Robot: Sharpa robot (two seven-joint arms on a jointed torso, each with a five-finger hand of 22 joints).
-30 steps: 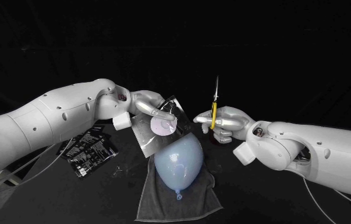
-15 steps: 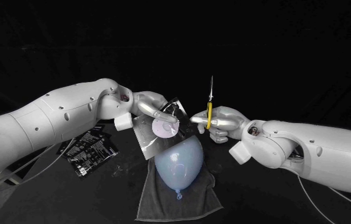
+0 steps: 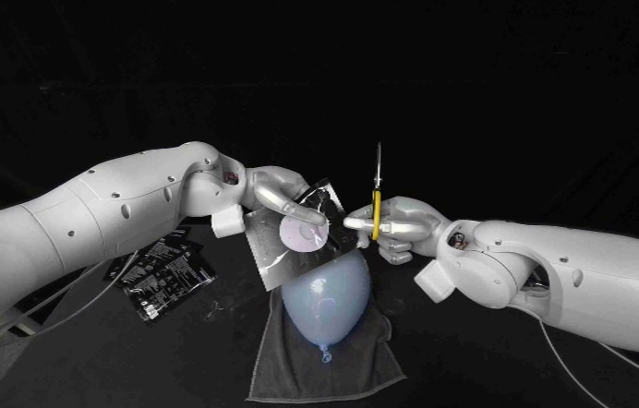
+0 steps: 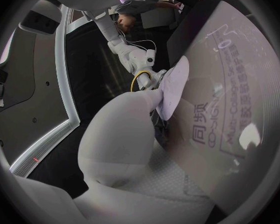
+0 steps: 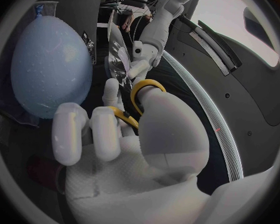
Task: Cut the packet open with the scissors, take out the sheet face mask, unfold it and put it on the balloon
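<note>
Scissors: gripped in right hand fingers, blades upright, shifted in over the last second to just beside the packet; cut likely imminent, not begun.
Packet: pinched in left hand fingers, raised above balloon.
Balloon: on towel.
Spare packets: on worktop, overlapping.
Obstruction: none seen between blades and packet.

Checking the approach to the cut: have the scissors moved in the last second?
Yes. The scissors in the right hand have shifted left, closer to the packet, while the balloon below stayed where it was.
</note>
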